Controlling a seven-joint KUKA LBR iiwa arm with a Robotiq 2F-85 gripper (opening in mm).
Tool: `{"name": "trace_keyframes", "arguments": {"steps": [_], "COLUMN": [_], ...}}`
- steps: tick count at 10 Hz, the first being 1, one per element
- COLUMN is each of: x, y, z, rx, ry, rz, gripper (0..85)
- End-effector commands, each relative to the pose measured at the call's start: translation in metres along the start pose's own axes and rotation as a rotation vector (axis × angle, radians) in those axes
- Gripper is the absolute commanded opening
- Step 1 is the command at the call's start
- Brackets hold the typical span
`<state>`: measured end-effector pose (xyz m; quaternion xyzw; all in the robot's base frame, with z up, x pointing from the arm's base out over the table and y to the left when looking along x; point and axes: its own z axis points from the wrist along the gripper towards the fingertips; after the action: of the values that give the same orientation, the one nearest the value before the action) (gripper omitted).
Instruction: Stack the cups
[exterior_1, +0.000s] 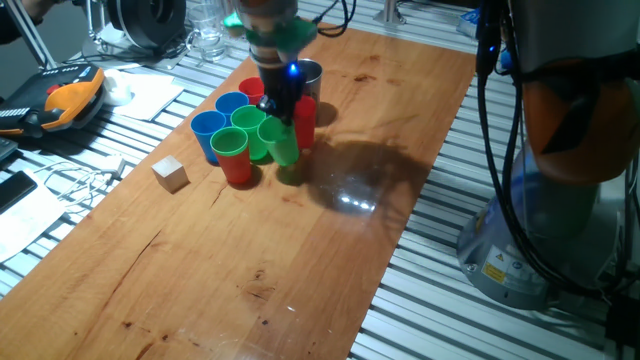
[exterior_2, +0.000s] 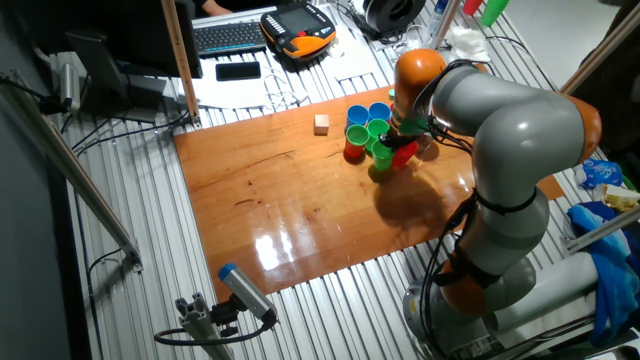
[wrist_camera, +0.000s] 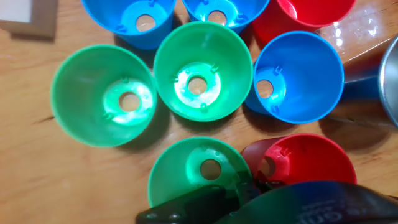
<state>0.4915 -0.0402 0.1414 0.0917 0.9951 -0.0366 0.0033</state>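
The cups stand bunched near the far end of the wooden table (exterior_1: 300, 260). From above I see two green cups (wrist_camera: 102, 102) (wrist_camera: 202, 68) side by side, blue cups (wrist_camera: 298, 78) (wrist_camera: 143, 18) around them, and a red cup (wrist_camera: 311, 15) at the top. The steel cup (exterior_1: 308, 72) stands behind the bunch. My gripper (exterior_1: 288, 118) is down among the cups. Its dark fingers (wrist_camera: 205, 205) sit at the rims of a green cup (wrist_camera: 199, 171) and a red cup (wrist_camera: 305, 165). The jaws are nearly shut on something. A green cup sits in a red one (exterior_1: 235, 160).
A small wooden cube (exterior_1: 171, 173) lies left of the cups. Beyond the table's left edge are an orange pendant (exterior_1: 70, 100), cables and papers. The robot base (exterior_1: 560, 200) stands off the right edge.
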Motion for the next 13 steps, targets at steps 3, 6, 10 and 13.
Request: {"name": "trace_keyframes", "arguments": {"steps": [3,6,10,13], "x": [-0.003,-0.008,-0.009,-0.021], "y": [0.009,0.028,0.043,0.056], "z": [-0.041,-0.09,-0.108,-0.112], "rx": [-0.026,-0.003,-0.038,-0.08], "ry": [0.063,0.111,0.099,0.04], "rz": [-0.012,0.006,0.009,0.011], "gripper": [0.0,0.0,0.0,0.0]}}
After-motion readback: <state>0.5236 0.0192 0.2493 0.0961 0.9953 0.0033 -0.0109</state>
